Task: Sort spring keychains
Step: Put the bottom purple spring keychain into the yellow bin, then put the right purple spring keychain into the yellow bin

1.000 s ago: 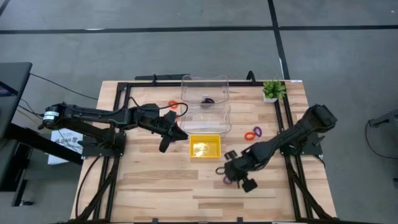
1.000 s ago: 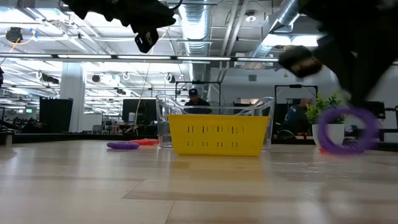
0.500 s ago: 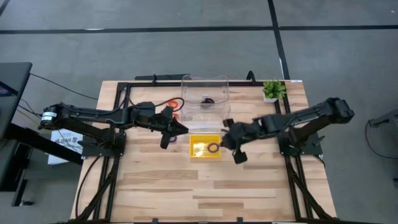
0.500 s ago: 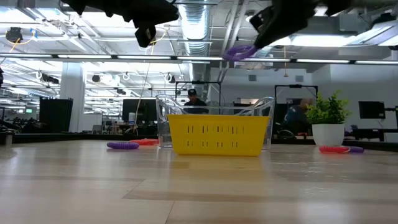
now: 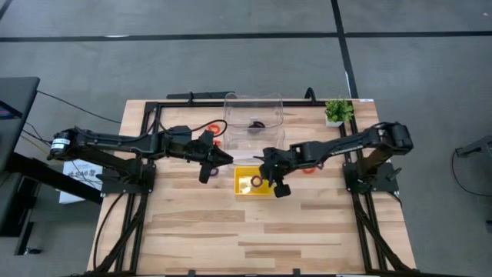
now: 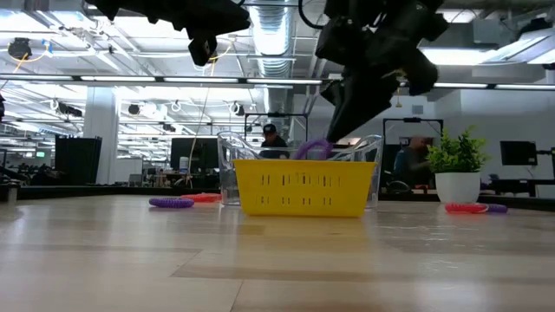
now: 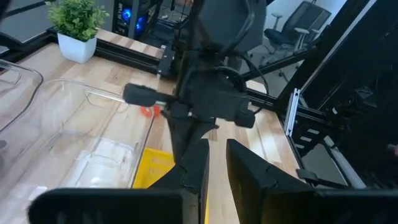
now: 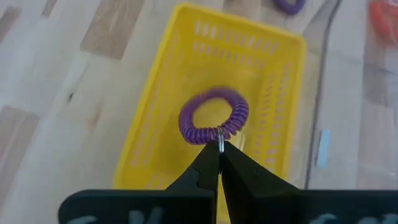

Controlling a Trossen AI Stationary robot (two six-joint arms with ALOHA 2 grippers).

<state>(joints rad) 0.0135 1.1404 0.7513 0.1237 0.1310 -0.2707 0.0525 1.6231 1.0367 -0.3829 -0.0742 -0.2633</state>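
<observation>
1. The right pincer, clamped on the purple coiled spring keychain, has swung from over the open counter to above the yellow slotted plastic tray (release looks due).
2. The left pincer, fingers narrowly parted and empty, waits high above the counter, to the left of the tray.

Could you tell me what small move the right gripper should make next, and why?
Probably open and let go. The right gripper is shut on the metal ring of the purple keychain, which hangs over the inside of the yellow tray, so releasing should drop it in.
</observation>
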